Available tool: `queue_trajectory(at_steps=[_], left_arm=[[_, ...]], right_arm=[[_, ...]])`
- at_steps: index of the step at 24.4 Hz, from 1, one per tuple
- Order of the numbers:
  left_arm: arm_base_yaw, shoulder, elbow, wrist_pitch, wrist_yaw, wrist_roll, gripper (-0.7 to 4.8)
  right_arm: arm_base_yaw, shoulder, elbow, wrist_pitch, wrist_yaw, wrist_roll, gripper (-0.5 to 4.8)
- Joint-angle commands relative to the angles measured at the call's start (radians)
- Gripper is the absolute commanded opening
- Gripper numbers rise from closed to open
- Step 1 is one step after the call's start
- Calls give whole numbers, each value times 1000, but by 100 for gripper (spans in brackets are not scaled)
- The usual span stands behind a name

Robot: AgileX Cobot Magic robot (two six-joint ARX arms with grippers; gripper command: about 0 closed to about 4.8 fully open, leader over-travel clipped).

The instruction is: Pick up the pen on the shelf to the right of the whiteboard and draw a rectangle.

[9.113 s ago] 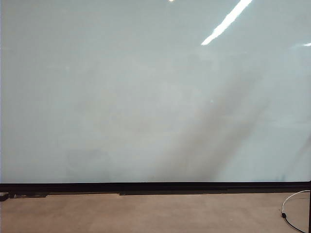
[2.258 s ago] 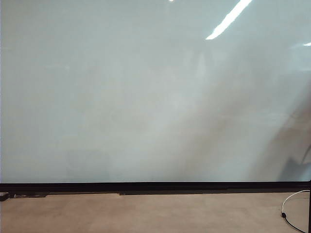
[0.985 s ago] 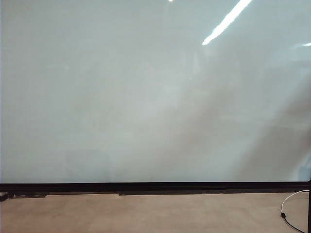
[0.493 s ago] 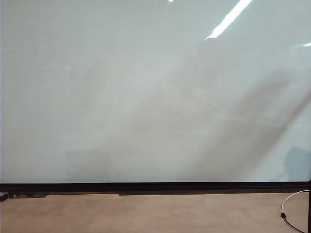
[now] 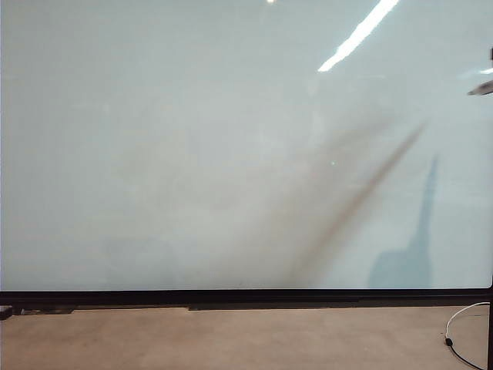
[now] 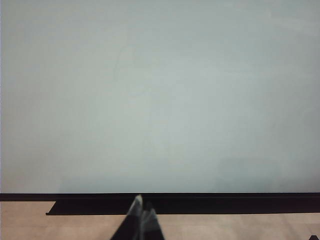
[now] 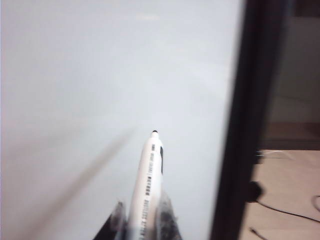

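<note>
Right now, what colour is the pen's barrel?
White with dark printing and a black tip; the pen shows best in the right wrist view.

Bare whiteboard (image 5: 192, 154) across its whole face; only a white cable (image 5: 462, 324) near the lower right corner, plus shadows and a tip poking in at the right.

I only get the tips of the left gripper (image 6: 141, 212) — the rest is cut off. The right gripper (image 7: 141, 220) is blurred, hiding the pen (image 7: 148, 180) barrel's lower end; its print is unreadable.

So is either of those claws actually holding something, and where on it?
Yes: the right gripper pinches the pen by the back of its barrel, tip free. The left gripper is shut on nothing.
</note>
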Motion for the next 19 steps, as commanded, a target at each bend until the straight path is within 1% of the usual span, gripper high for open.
queue_trajectory(at_steps=[1,5,7,8,10,13,16,19], left_arm=[[0,0,3,6,4,4,-4],[0,0,3,6,4,4,-4],[0,0,3,6,4,4,-4],[0,0,3,6,4,4,-4],[0,0,3,6,4,4,-4],[0,0,3,6,4,4,-5],[0,0,3,6,4,4,-5],[0,0,3,6,4,4,-4]], right_arm=[[77,0,1,-26,-6,-49,-4],[145,2,3,-39,-41,-137,-3],[173,2,20,-92,-67,-159,-4],[188,2,40,-142,-79,-181,-4],[207,2,72,-219,-87,-209,-3],[232,5,108,-293,-97,-243,-4],[248,33,129,-320,-105,-275,-3],[289,120,170,-340,-133,-311,-3]])
